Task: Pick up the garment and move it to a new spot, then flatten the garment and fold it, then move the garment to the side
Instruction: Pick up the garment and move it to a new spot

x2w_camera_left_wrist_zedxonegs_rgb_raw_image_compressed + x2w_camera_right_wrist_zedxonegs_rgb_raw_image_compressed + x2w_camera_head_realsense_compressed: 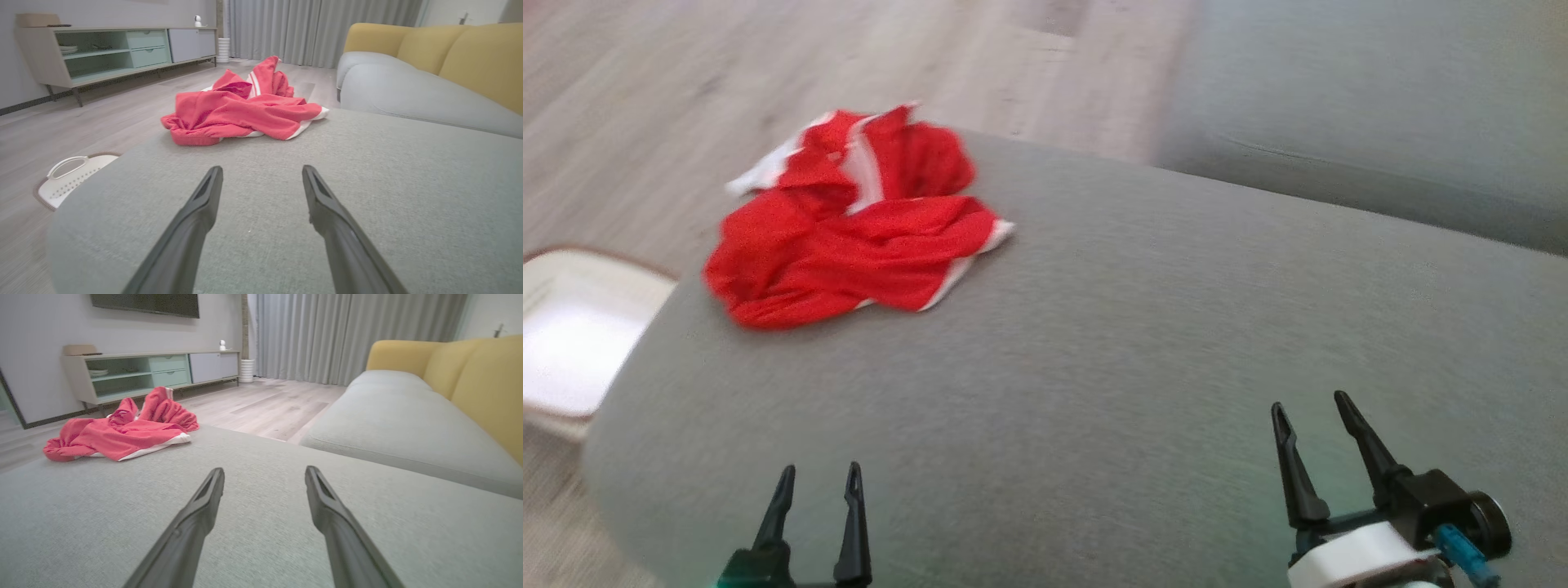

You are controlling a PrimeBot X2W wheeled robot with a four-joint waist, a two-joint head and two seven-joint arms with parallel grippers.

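Garment pick approach
Both jaws open, empty; we reach ahead-left and pinch a raised fold, clear of the cushion.

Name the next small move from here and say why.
Probably reach the left gripper forward toward the red garment. The garment lies crumpled at the far left corner of the grey cushion, apart from both grippers, and the left one is nearer. Both it and the right gripper stand open and empty.

Red garment, crumpled, on grey cushion
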